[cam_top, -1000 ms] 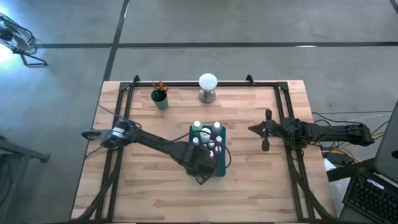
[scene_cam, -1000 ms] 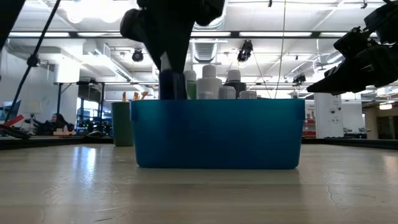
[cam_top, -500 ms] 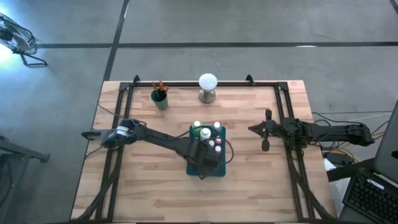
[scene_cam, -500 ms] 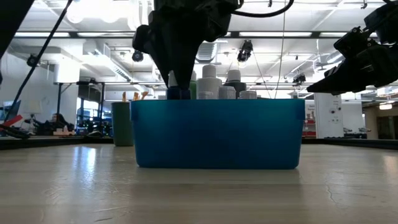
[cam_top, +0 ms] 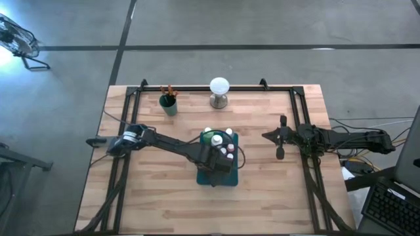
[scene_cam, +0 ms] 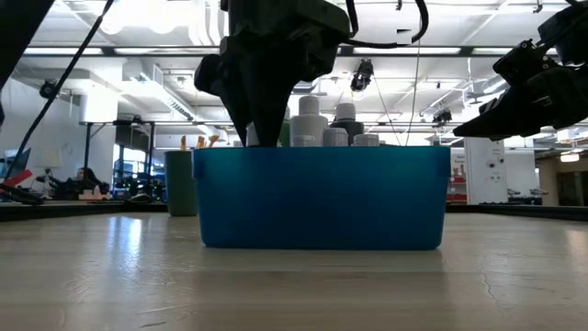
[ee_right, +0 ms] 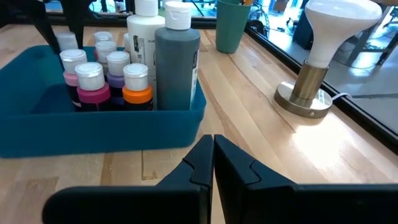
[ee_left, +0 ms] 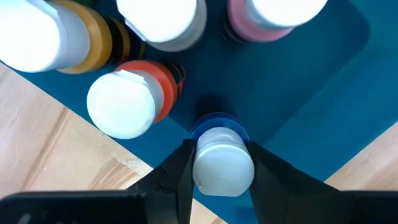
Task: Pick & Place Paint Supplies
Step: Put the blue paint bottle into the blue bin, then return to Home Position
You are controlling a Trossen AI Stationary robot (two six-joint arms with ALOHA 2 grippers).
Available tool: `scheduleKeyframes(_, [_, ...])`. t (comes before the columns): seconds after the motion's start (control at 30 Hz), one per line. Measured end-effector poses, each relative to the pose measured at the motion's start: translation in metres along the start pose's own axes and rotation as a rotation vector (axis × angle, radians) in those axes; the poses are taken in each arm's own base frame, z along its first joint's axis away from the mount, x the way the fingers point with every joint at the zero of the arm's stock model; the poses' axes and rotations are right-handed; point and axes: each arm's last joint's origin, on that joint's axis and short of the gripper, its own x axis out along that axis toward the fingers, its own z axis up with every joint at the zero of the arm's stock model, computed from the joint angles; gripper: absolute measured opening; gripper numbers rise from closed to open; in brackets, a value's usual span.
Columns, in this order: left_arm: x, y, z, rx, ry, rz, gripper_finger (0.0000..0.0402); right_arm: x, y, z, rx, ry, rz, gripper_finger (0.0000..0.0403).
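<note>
A blue bin (cam_top: 231,179) stands mid-table with several white-capped paint bottles upright in it, among them an orange one (ee_left: 134,99), a pink one (ee_left: 261,22) and a tall grey one (ee_right: 177,65). My left gripper (ee_left: 221,154) points down into the bin's near left corner, shut on a small blue bottle (ee_left: 219,127). In the low view the bin's wall (scene_cam: 322,198) hides that bottle. My right gripper (cam_top: 278,139) waits shut at the right, clear of the bin. My left gripper pinches the blue bottle's white cap (ee_left: 203,169) between its two fingers (ee_left: 179,177), one on each side. The fingers come from above and point down. The bottle stands upright below them over the bin's floor; I cannot tell whether its base touches it.
A green cup (cam_top: 169,103) holding brushes stands at the far left. A white ball on a metal base (cam_top: 219,92) stands at the far middle. Bare wood lies on both sides of the bin and toward the near edge.
My left gripper has gone down and a little toward the far edge, carrying the blue bottle into the bin. In the low view the bottle showed above the rim a second ago and is now sunk behind the wall.
</note>
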Motion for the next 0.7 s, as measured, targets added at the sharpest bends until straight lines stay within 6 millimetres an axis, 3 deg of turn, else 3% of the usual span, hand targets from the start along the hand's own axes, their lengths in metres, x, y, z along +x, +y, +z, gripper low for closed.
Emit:
scheduleKeyframes(0.27, [0.0001,0.0007,0.0022,-0.002,-0.007,-0.007,0.0124,0.0000,0.0000,0.0001,0.001,-0.001,0.000,0.0008])
scheduleKeyframes(0.5, [-0.0002,-0.0002,0.0033,-0.011,-0.018,-0.020,0.0200,0.0000,0.0000,0.0000,0.005,0.000,0.000,0.0008])
scheduleKeyframes(0.7, [-0.0016,0.0009,0.0035,-0.034,-0.023,-0.014,0.0221,0.0000,0.0000,0.0000,0.002,-0.001,0.000,0.0008])
